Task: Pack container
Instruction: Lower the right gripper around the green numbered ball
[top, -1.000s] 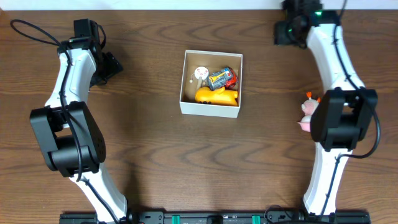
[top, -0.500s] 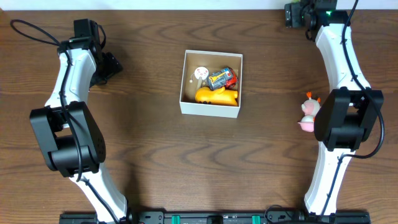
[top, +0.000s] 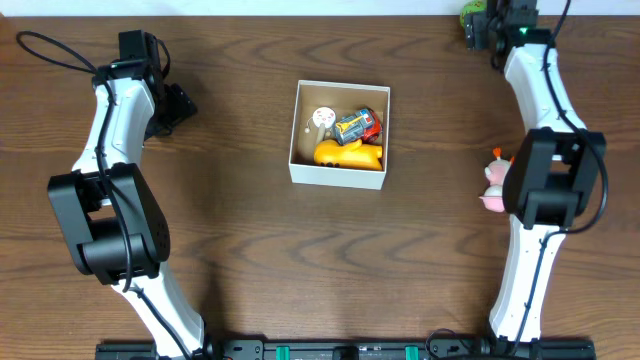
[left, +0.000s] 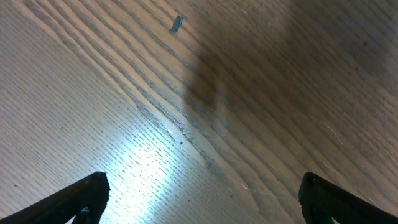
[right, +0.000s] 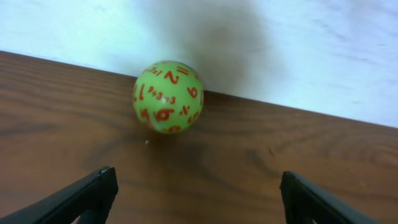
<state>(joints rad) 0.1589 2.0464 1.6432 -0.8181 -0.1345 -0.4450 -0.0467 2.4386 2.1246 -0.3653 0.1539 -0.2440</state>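
The container (top: 336, 176) is a square white box with a brown inside, at the table's middle. It holds a yellow duck (top: 347, 155), a small toy car (top: 357, 126) and a white round piece (top: 322, 117). My right gripper (top: 491, 25) is open at the back right edge, next to a green ball (top: 470, 16). In the right wrist view the ball (right: 168, 96), marked with red numbers, lies ahead of the open, empty fingers (right: 196, 200), apart from them. My left gripper (top: 183, 105) is open over bare wood (left: 202, 200).
A pink toy (top: 493, 181) lies at the right, partly hidden behind my right arm. A white wall (right: 311, 50) runs along the table's back edge just behind the ball. Brown wood surrounds the container.
My right gripper has moved back and to the right, towards the table's back edge and the green ball. The left arm and the container have not moved.
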